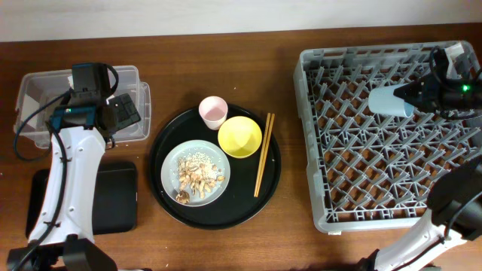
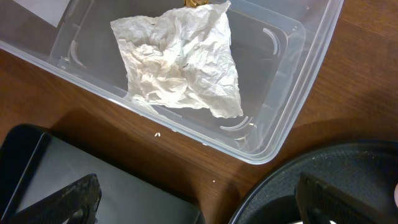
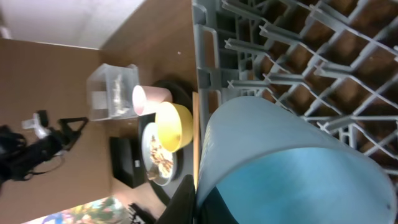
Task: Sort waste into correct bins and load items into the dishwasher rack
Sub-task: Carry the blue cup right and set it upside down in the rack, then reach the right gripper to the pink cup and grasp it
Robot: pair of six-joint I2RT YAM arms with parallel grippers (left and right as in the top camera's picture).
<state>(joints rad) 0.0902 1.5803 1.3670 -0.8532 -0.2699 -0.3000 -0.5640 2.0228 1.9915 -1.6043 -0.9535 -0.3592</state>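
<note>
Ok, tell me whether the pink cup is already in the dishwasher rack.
No, the pink cup stands on the round black tray beside the yellow bowl, outside the rack.

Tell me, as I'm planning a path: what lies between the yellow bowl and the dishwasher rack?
Overhead view: the wooden chopsticks lie beside the yellow bowl on the round black tray, then bare table up to the dishwasher rack.

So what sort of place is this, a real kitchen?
Probably not a kitchen. It looks more like a test bench staged for dish clearing. Two robot arms work at a wooden table holding a grey dishwasher rack, a round black tray of used dishes, and a clear tub with a crumpled wrapper.
</note>
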